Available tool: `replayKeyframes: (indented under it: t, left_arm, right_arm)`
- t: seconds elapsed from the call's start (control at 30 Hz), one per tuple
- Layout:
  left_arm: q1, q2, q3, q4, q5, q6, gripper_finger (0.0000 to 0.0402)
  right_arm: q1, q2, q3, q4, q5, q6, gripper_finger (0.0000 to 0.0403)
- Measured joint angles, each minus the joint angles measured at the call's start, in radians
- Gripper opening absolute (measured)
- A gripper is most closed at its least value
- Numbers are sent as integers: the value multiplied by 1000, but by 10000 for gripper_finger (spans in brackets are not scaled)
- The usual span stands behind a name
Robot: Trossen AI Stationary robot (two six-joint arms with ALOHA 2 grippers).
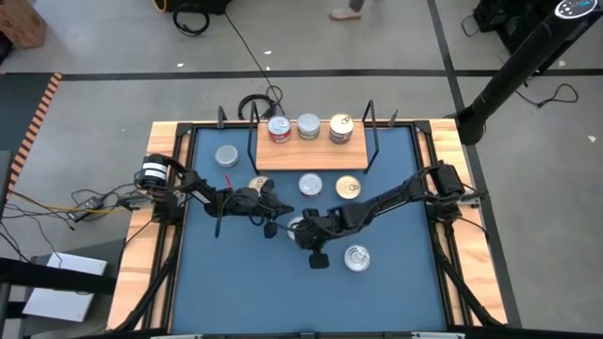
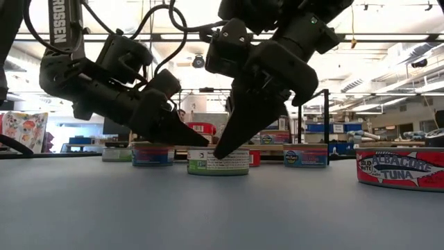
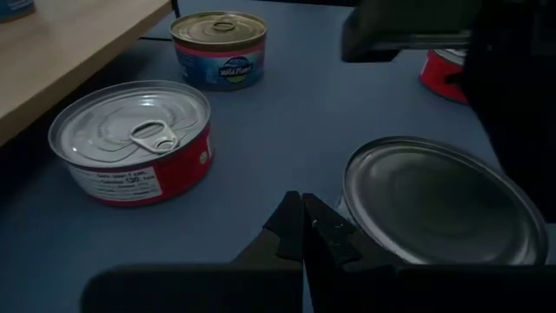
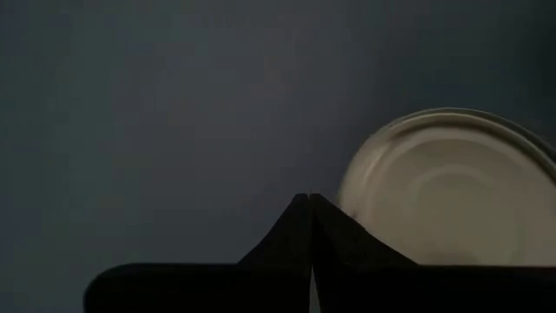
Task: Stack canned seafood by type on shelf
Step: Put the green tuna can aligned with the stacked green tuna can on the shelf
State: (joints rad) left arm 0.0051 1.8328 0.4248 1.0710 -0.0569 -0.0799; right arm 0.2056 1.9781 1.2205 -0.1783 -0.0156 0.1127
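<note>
While both arms reach in toward the middle of the blue table [image 1: 396, 282], the left gripper [image 1: 276, 209] is seen with its fingers pressed together, nothing being held between them. Just beside its tip, toward the right arm, a plain-topped tin [image 3: 439, 204] is shown lying flat on the table; whether the fingertips touch its rim cannot be told. A red-sided tin [image 3: 135, 139] with a pull tab is set a little beyond this gripper, near the edge of the shelf [image 1: 311, 149], and a gold-topped tin [image 3: 219, 45] with a blue and pink label lies farther beyond it. One silver tin [image 1: 226, 155] is placed well behind the left gripper, beside the shelf's end.

The right gripper [image 2: 220, 154] is likewise closed on nothing, its point lowered onto or against the top edge of the same plain-topped tin, as seen in the low view. Behind this gripper, nearer the table's front edge, a silver pull-tab tin [image 1: 356, 257] is set apart. Ahead of the right gripper, three tins [image 1: 309, 127] are lined up on the shelf, and two more [image 1: 310, 185] are left on the table just in front of the board.
</note>
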Motion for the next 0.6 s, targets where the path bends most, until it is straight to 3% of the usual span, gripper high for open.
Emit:
replayKeyframes:
  t: [0.33,0.6]
  left_arm:
    - [-1,0,0,-2,27,1,0]
    - [-1,1,-1,-2,38,1,0]
  right_arm:
    - [-24,0,0,14,1,0,7]
    - [-34,-44,1,-3,61,0,7]
